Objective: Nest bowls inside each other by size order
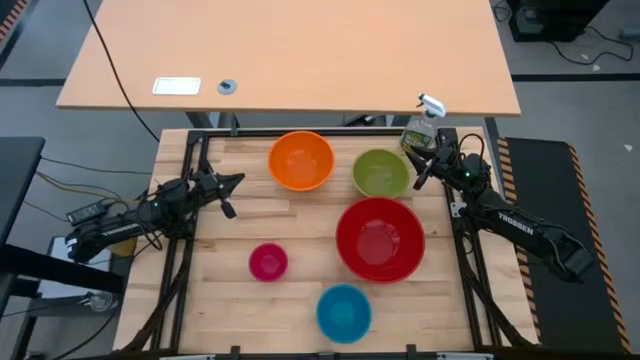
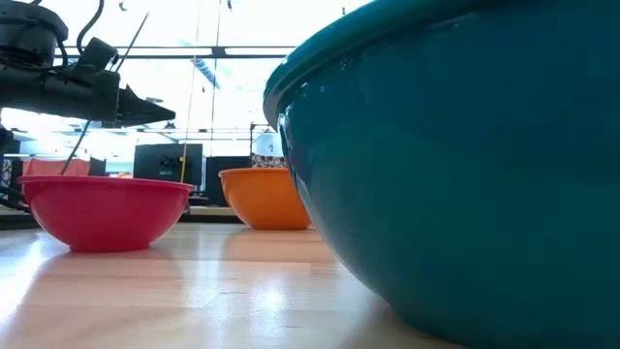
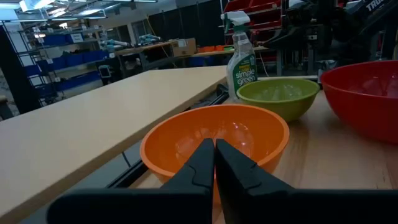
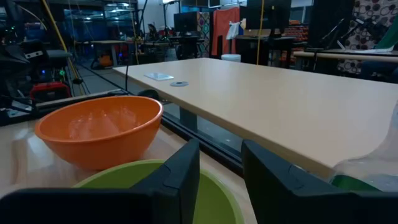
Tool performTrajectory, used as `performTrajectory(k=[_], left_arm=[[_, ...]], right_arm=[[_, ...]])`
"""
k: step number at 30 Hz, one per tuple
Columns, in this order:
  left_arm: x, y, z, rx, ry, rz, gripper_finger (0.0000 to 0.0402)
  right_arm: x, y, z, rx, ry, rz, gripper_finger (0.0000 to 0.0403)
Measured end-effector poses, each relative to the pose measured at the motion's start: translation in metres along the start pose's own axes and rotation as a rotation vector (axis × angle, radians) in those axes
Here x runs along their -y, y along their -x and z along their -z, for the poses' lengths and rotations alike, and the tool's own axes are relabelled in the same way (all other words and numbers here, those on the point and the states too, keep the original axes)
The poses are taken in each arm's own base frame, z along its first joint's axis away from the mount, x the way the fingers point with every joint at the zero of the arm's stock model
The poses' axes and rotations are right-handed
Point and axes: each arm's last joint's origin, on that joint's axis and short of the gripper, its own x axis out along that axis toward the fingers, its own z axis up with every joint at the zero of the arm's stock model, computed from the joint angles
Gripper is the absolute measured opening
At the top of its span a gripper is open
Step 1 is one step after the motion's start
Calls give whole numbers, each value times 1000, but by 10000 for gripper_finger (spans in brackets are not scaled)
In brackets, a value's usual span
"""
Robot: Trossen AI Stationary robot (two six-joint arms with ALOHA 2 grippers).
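Observation:
Five bowls stand upright on the wooden table top (image 1: 230, 235): orange (image 1: 301, 160) at the far middle, olive-green (image 1: 380, 172) to its right, red (image 1: 380, 240) nearer, pink (image 1: 268, 262) and blue (image 1: 344, 312) near the front. My left gripper (image 1: 238, 181) is shut and empty, left of the orange bowl (image 3: 217, 134) and above the table. My right gripper (image 1: 420, 180) is open at the olive-green bowl's right rim (image 4: 155, 167), its fingers above the rim and touching nothing that shows.
A clear spray bottle (image 1: 425, 125) stands at the far right corner, just behind my right gripper. A light desk (image 1: 290, 50) lies beyond the table's far edge. In the low view the blue bowl (image 2: 455, 165) fills the foreground, with the pink bowl (image 2: 107, 208) to its left.

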Motion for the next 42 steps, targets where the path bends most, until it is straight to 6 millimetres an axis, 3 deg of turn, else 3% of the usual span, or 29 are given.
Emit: performTrajectory(k=[39, 42], left_arm=[[-1, 0, -1, 5, 1, -15, 18], [-2, 0, -9, 90, 113, -26, 18]], right_arm=[[1, 0, -4, 41, 11, 37, 128], [0, 0, -12, 121, -188, 8, 128]])
